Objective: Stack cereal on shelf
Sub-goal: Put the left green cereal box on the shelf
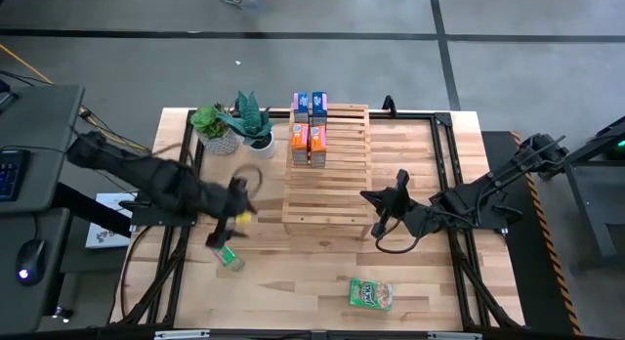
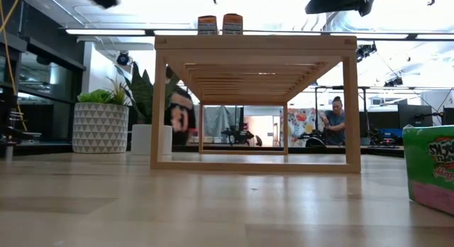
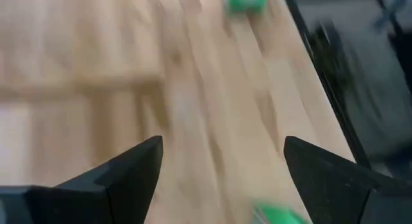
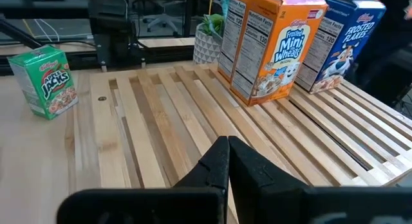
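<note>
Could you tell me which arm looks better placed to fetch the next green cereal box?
Probably the left: its open gripper is moving well above the table near the upright green box, while the right gripper waits shut beside the shelf.

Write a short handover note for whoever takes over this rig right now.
Left claw: open, empty, over the table left of the shelf.
Right claw: shut, empty, at the shelf's right edge.
Done: two blue boxes and two orange boxes stand at the shelf's far end.
Left: one green box by the left claw, another green box lying flat near the front edge.
</note>
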`<act>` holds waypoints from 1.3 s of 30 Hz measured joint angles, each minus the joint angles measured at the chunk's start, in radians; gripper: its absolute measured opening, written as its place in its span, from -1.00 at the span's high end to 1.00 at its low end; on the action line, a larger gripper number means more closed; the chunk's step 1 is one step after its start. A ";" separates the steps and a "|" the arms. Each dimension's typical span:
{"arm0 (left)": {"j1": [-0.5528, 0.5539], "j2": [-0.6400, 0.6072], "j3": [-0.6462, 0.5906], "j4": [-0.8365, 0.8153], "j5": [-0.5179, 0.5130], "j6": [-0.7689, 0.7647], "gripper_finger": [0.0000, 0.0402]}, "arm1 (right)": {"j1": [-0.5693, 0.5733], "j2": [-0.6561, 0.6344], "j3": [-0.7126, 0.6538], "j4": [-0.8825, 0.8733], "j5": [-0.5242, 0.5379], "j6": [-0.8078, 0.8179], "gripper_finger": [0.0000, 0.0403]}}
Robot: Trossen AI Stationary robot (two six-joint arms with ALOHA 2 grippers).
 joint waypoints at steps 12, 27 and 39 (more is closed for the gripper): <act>-0.379 0.150 0.000 -0.150 -0.075 -0.219 -0.55 | 0.000 0.000 0.000 -0.001 -0.023 0.023 1.00; -0.470 0.258 0.000 -0.219 -0.160 -0.144 -0.54 | 0.000 0.000 0.000 -0.004 -0.024 0.024 1.00; -0.465 0.333 -0.026 -0.244 -0.204 -0.089 -0.54 | 0.000 0.003 0.000 -0.005 -0.024 0.024 1.00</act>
